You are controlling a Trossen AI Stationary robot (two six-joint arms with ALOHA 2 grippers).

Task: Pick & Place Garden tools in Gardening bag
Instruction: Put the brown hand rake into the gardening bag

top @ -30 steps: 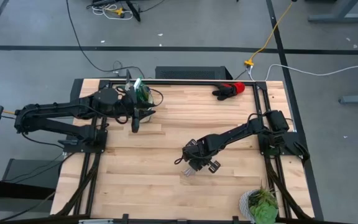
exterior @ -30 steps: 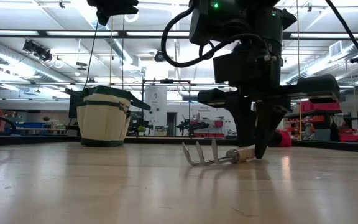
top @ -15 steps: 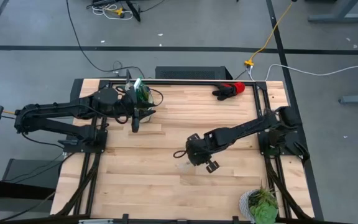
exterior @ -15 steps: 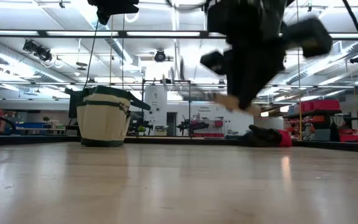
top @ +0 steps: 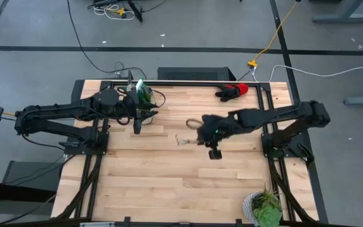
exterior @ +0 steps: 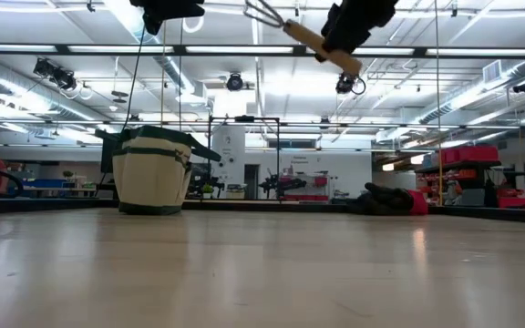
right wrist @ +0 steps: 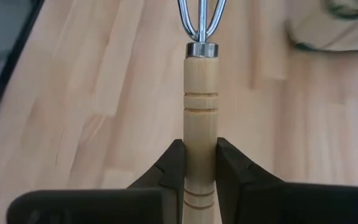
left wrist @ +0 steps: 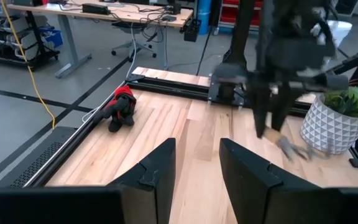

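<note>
The rake (right wrist: 201,106), clamped by the right pincer (right wrist: 199,163), is now raised off the surface (top: 144,176); gloves (top: 232,91) at one o'clock, the bag (exterior: 153,171) at ten.

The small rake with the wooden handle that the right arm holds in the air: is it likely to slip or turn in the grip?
The rake is probably stiff and light. Its handle looks smooth and round, so it may twist or slide between the right gripper's fingers, which clamp only the handle's middle. The metal tines hang far out, which may lever it downward.
</note>
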